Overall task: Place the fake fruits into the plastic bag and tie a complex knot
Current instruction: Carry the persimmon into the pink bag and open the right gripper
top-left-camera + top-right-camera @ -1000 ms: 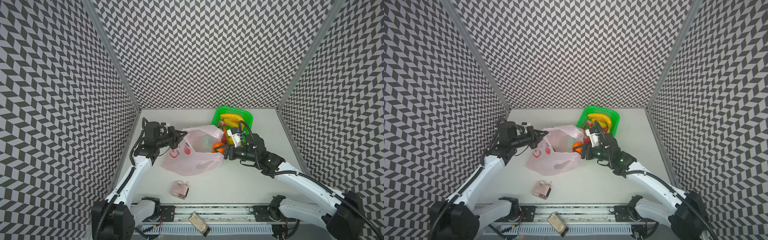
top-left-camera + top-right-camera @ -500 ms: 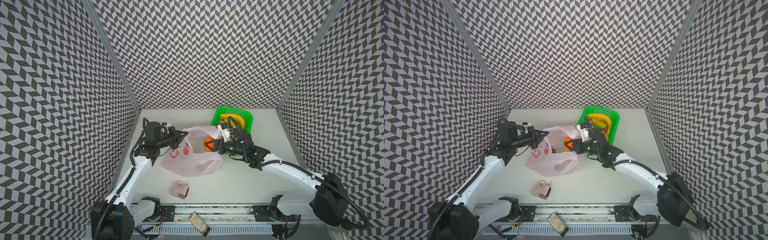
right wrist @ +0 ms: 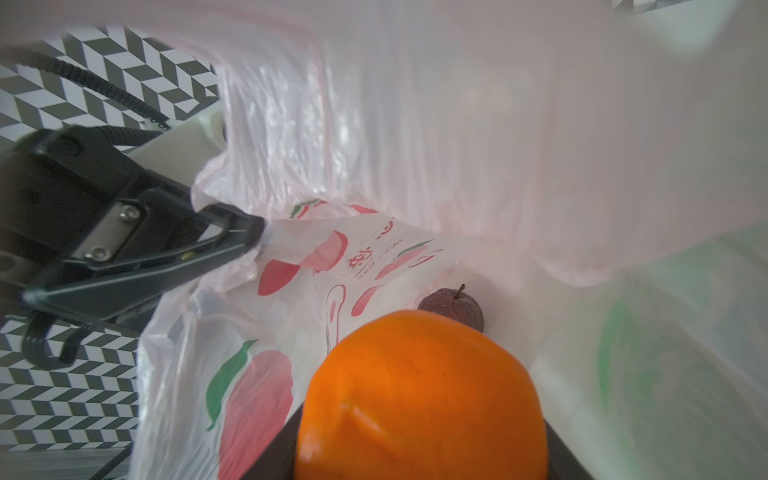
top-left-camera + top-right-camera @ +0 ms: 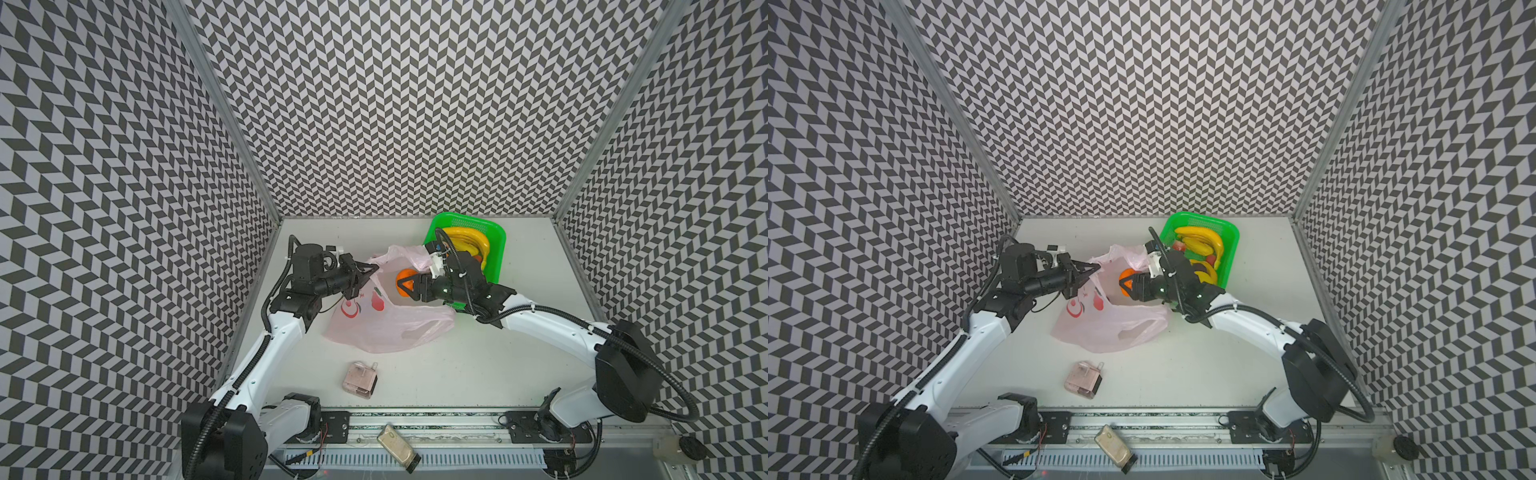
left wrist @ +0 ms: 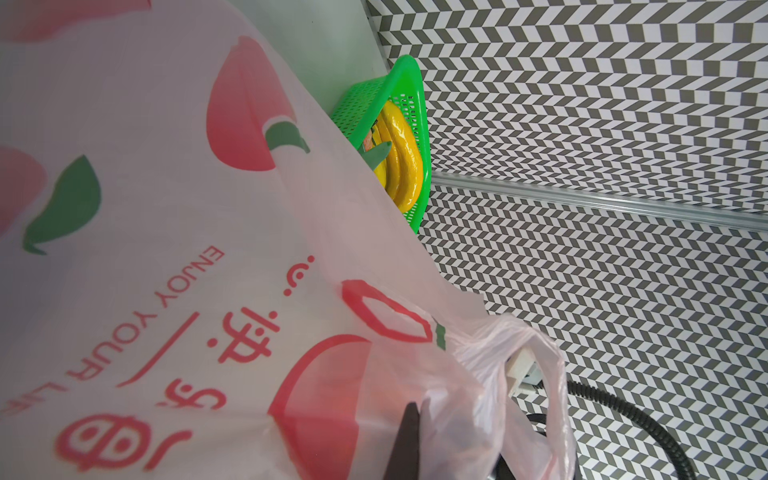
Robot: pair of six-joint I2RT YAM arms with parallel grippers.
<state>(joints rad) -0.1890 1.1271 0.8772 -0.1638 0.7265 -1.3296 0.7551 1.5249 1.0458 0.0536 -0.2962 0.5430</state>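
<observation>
Orange (image 3: 419, 395) clamped between right gripper (image 4: 405, 283) fingers, at mouth of bag (image 4: 386, 328) hanging mid-table. Dark round fruit (image 3: 451, 307) already inside. Left gripper (image 4: 371, 269) pinched shut on bag rim, lifting mouth. Step: loading fruit. Next: push deeper, release orange, then fetch bananas (image 4: 469, 242) from green basket (image 4: 498, 249).

A: How is the bag (image 4: 386, 324) placed?
B: Held up by its rim, just beside the green basket (image 4: 496, 253). It is thin, pale pink, with red fruit prints. Its mouth is open, and the left gripper (image 4: 371, 269) pinches one edge and holds it up.
A: And the fruits?
B: The orange (image 3: 419, 395) is held by the right gripper (image 4: 405, 284), inside the mouth. A dark brown round fruit (image 3: 452, 305) lies deeper inside. The yellow bananas (image 4: 1204, 243) lie in the basket.
</observation>
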